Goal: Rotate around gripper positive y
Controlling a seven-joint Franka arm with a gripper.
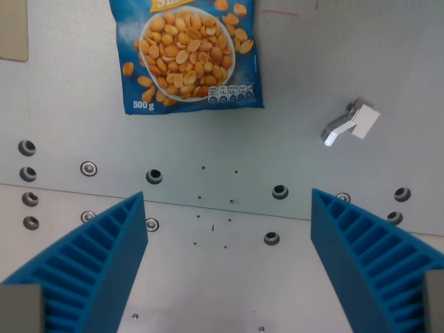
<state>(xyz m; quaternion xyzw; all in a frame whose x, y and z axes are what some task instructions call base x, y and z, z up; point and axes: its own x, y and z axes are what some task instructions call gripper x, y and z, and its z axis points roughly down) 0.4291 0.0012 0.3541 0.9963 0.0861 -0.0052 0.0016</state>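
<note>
My gripper (pixel 227 211) is open and empty. Its two blue ribbed fingers (pixel 104 263) rise from the bottom corners of the wrist view, wide apart, above a grey metal table (pixel 222 277). A blue bag of peanuts (pixel 187 52), marked 500 g, lies flat on the table at the top of the view, well beyond the fingertips. Nothing lies between the fingers.
A small white and metal bracket (pixel 352 122) lies on the table at the wrist view's right. Several bolt holes and screws (pixel 154 175) run across the plate, with a seam running between them. A beige patch (pixel 12 31) sits at the top left edge.
</note>
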